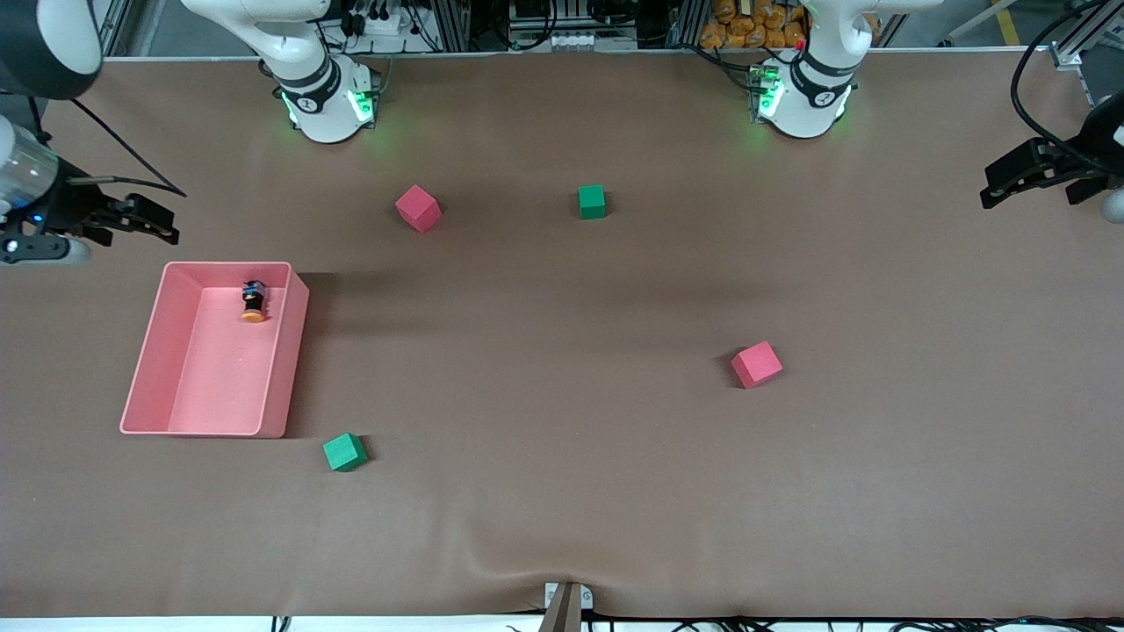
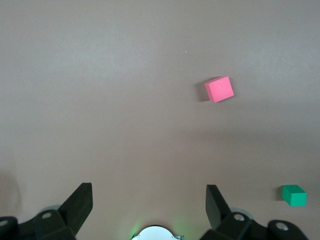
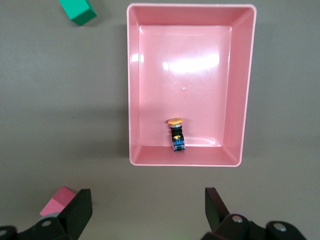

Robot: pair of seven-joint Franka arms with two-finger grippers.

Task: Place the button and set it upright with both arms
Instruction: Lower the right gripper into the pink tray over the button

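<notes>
The pink tray looks like smooth, glossy plastic — light glares off its floor. The brown table cover is matt and cloth-like — puckered at its near edge. The cubes look matt.

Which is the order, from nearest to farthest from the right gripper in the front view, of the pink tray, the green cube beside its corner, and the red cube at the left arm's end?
From the right gripper, open at the right arm's end:
1. Pink tray, just below it in the front view, holding the button.
2. Green cube, nearer the front camera, by the tray's corner.
3. Red cube, toward the left arm's end.
</notes>
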